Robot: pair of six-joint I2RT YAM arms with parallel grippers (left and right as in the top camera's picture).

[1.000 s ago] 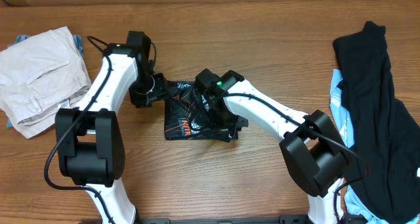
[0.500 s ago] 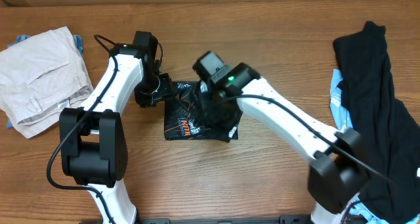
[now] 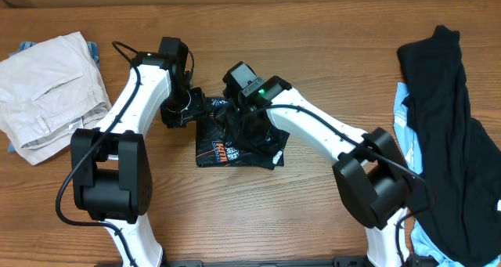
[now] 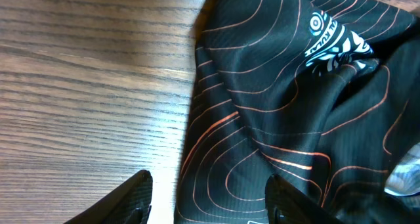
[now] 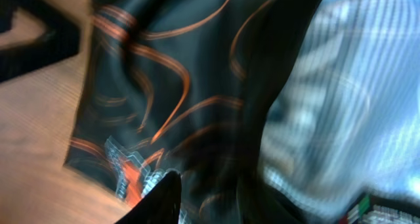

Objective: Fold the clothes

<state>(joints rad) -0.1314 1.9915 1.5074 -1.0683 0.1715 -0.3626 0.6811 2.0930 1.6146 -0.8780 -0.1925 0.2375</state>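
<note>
At table [image 3: 329, 32] centre, the jersey [image 3: 215, 146] lies folded, slightly longer left-to-right.

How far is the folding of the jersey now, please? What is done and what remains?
Done: the jersey is gathered into a small bundle. In hand: the left tool is open at its left edge; the right tool is close over the cloth, its grip too blurred to tell. Left: the bundle looks rumpled and uneven, so tidying folds likely remain.
</note>
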